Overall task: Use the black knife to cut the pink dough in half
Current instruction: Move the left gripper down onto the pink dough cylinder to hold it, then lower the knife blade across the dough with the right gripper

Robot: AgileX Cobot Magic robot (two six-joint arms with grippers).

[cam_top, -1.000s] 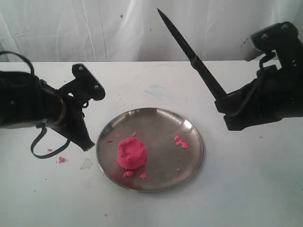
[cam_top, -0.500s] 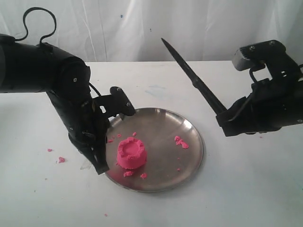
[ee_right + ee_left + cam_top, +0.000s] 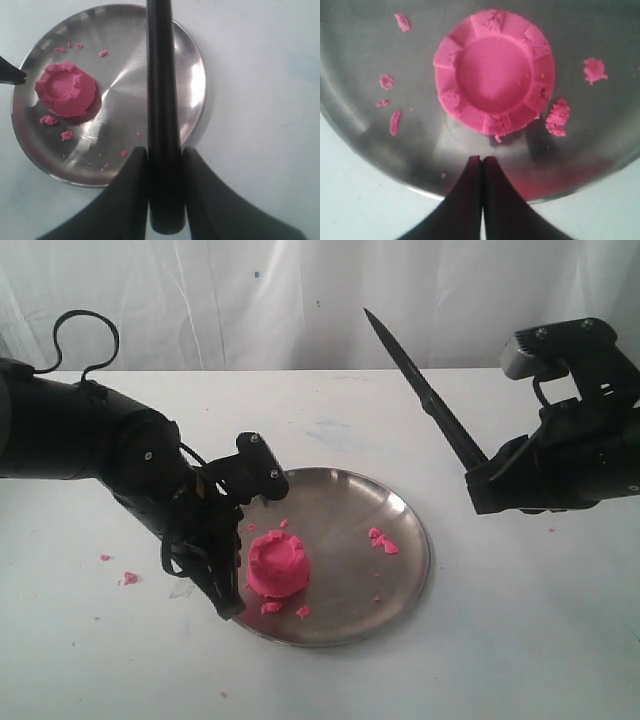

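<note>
Right gripper (image 3: pixel 163 152) clenched on black knife (image 3: pixel 425 395), blade raised; left gripper (image 3: pixel 482 161) pinched shut beside whole pink dough (image 3: pixel 277 563) on metal plate (image 3: pixel 395 580). Best: centre blade over dent, press straight down.

This looks like a robot test lab. A plain white table (image 3: pixel 520 640) stands before a hung white sheet (image 3: pixel 200 300). Two black robot arms (image 3: pixel 90 445) work over it.

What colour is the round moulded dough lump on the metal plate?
Bright pink: the round moulded dough lump shows best in the left wrist view.
</note>
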